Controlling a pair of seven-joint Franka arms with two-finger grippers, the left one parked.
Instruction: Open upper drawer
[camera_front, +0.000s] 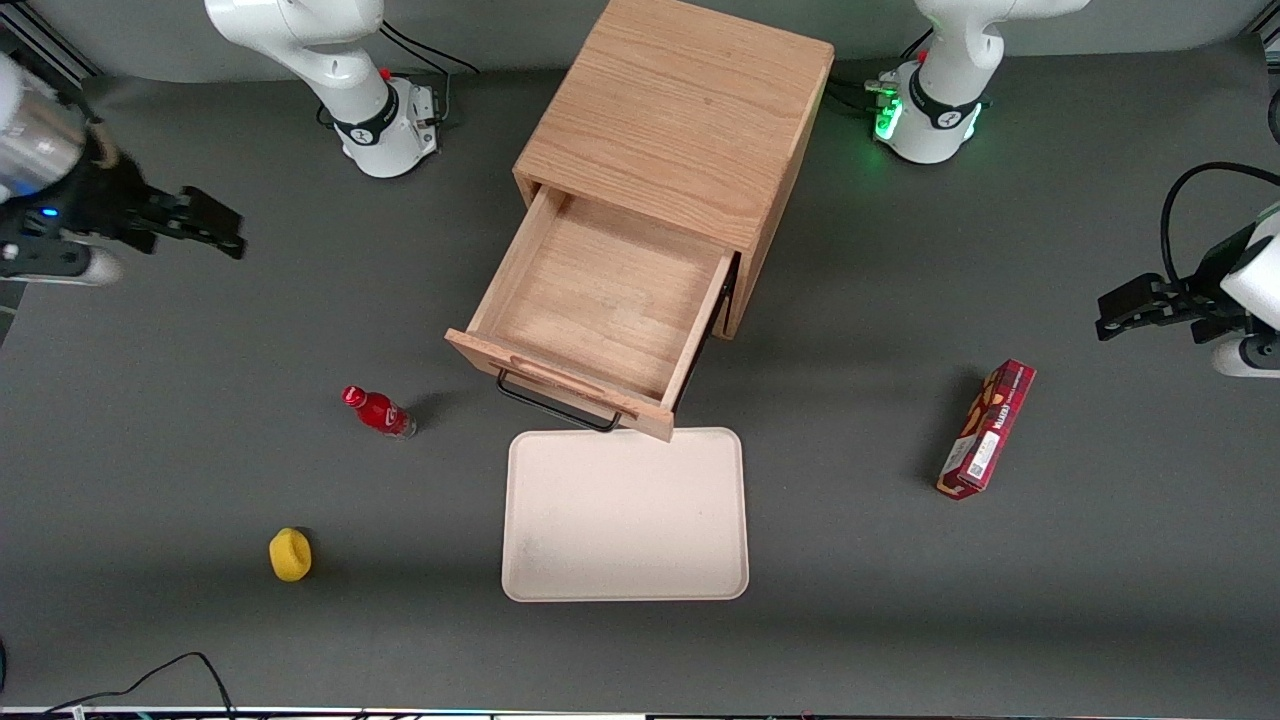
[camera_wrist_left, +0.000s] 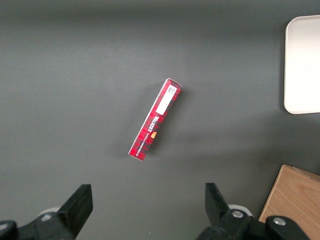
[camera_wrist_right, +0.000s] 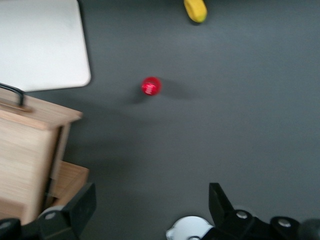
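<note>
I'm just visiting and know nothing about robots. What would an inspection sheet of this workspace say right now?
Surface: dark grey table, matte.
Job's things: light oak upper drawer with black bar handle, pulled well out of the boxy wooden cabinet, nothing inside.
Clutter: cream rectangular tray; small red bottle; yellow round object; red tartan box.
Grippers: right arm's black gripper open, holding nothing, away from the drawer toward the working arm's end.
Cables: black cable at the table edge nearest the camera.
Surroundings: pale wall and metal framing.

Likely a robotics lab: two arm bases (camera_front: 385, 125) bolted to a grey desk (camera_front: 150, 420), loose cables (camera_front: 150, 680), aluminium framing (camera_front: 45, 50).
</note>
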